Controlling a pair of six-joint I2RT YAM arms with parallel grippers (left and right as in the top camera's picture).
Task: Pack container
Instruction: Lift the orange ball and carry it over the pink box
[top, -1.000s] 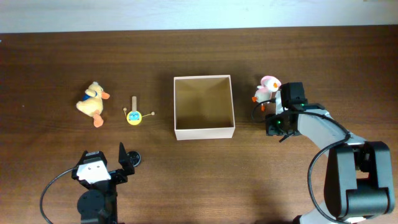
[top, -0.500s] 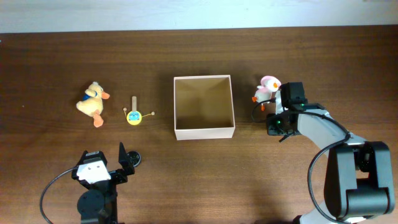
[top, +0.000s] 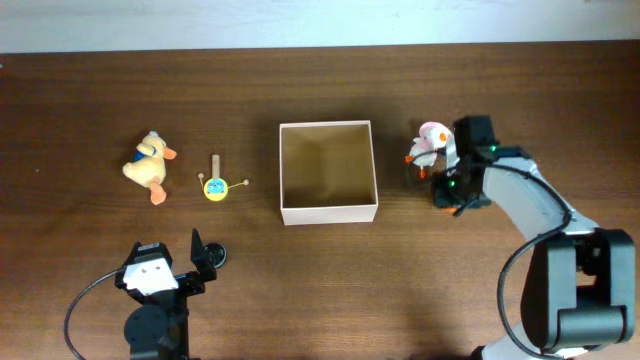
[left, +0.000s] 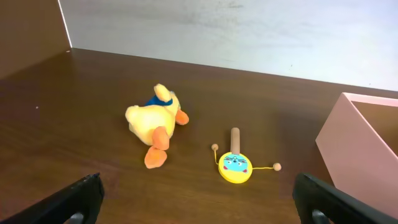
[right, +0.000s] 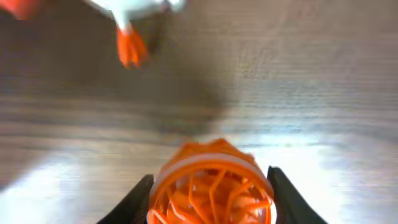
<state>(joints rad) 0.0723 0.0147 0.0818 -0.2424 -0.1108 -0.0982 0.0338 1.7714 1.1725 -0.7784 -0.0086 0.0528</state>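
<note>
Since a second ago, the right hand has drawn its fingers in, and its arm has swung a little away from the desk's near edge. The hand itself sits just right of the container. In the wrist view the two fingers press against both sides of an orange ball with a ribbed, lattice-like shell, so it looks clamped. From overhead the ball is hidden under the hand, and I cannot tell whether it has left the desk.

By my reading, the step in hand is the first pick: securing the ball before carrying it. The next move calls for a straight lift clear of the pink-and-white plush toy, which lies just right of the container and close beside the hand. After that comes a short carry leftward over the container's right wall, with release only once the ball is above the floor.

The left hand hangs with its fingers wide apart, holding nothing, well to the left of the container and nearer the desk's front edge. A yellow duck lies far left of the container, with a small yellow rattle drum between the two.

The container is square and shallow, open on top, white outside and tan-brown within. It sits flat near the desk's middle with nothing in it yet.
</note>
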